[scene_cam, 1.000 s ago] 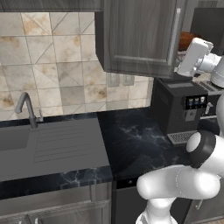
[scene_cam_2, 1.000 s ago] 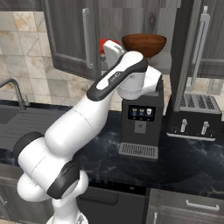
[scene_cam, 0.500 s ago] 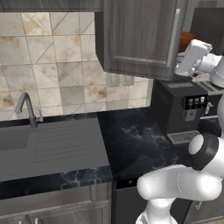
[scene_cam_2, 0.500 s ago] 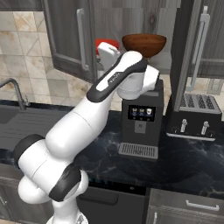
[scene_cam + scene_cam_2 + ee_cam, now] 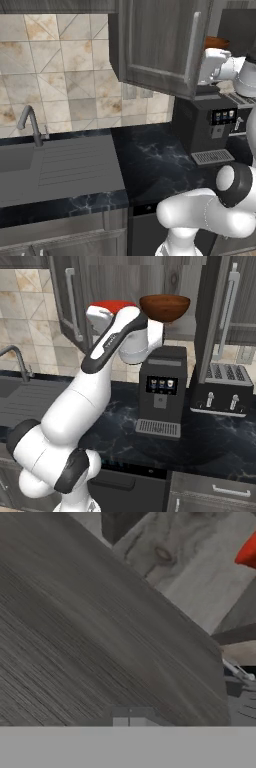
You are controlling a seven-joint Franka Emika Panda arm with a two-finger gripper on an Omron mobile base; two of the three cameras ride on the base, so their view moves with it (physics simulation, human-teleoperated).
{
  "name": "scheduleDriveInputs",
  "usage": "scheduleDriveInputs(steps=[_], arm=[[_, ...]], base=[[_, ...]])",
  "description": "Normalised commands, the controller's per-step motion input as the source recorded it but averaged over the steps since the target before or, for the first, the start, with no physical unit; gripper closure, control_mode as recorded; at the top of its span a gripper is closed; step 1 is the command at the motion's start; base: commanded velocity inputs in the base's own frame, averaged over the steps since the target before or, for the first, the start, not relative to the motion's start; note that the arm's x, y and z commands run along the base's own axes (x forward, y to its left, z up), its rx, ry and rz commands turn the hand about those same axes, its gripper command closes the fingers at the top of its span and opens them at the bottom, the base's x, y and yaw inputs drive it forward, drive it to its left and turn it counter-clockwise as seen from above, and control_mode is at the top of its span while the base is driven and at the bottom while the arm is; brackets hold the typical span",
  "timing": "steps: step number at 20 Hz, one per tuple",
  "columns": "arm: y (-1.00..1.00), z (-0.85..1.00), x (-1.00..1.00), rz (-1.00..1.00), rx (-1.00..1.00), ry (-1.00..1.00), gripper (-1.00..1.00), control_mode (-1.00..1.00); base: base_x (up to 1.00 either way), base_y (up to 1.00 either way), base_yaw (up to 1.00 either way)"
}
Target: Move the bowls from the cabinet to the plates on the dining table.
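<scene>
Red bowl (image 5: 113, 305) in cabinet (image 5: 160, 45) | brown bowl (image 5: 164, 307) beside | gripper (image 5: 131, 717) pinched together (empty)

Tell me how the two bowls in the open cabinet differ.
The red bowl is glossy bright red; the brown bowl is dark and wood-like. The red bowl is mostly hidden behind the arm, while the brown bowl shows in full, to its right. Both sit on the same shelf above the coffee machine.

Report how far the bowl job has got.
Under way: the arm is still pushing the dark wood-grain cabinet's left door further open. In hand: the arm is raised to the shelf beside the glossy red bowl, and the shut hand holds nothing that can be seen. Left: both that bowl and the dark brown wooden bowl sit on the shelf, so each is yet to go to a plate.
</scene>
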Motion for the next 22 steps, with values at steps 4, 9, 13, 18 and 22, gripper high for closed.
scheduleDriveInputs(steps=[4,9,13,18,22], arm=[[0.86,0.00,-0.50,0.07,-0.12,-0.11,1.00,-1.00],[0.79,0.00,-0.48,0.05,-0.10,-0.11,1.00,-1.00],[0.72,0.00,-0.39,0.04,-0.08,-0.10,1.00,-1.00],[0.68,0.00,-0.24,0.03,-0.10,-0.09,1.00,-1.00],[0.47,0.00,-0.06,0.00,-0.11,-0.09,1.00,-1.00]], base=[[0.00,0.00,0.00],[0.00,0.00,0.00],[0.00,0.00,0.00],[0.00,0.00,0.00],[0.00,0.00,0.00]])
